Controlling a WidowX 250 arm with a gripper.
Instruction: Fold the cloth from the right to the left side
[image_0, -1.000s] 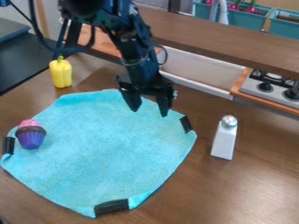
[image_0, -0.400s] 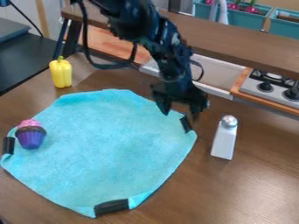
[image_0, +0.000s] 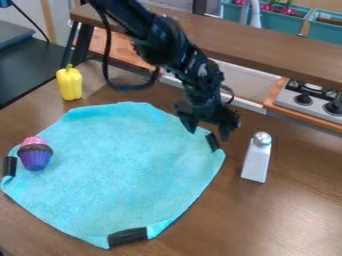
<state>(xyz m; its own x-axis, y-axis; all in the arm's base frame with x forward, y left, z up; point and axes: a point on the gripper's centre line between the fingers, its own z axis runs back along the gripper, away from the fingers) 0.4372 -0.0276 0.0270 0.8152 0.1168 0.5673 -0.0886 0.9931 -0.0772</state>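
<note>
The black gripper (image_0: 208, 135) hangs at the upper right edge of the cloth, its two fingers spread apart on either side of a black clip at the cloth's right corner. The light blue cloth (image_0: 127, 170) lies spread flat on the brown table, with black clips at its right, left and bottom corners. Whether the fingertips touch the cloth, I cannot tell.
A purple and pink toy cupcake (image_0: 35, 154) rests on the cloth's left part. Behind the cloth stands a yellow pepper (image_0: 69, 83). A silver-topped shaker (image_0: 257, 157) is right of the cloth. A raised brown shelf (image_0: 267, 52) and stove (image_0: 310, 100) are behind.
The gripper has moved right from over the cloth's top edge to its right corner, and slightly lower most recently. The cloth and the other objects have stayed put.
</note>
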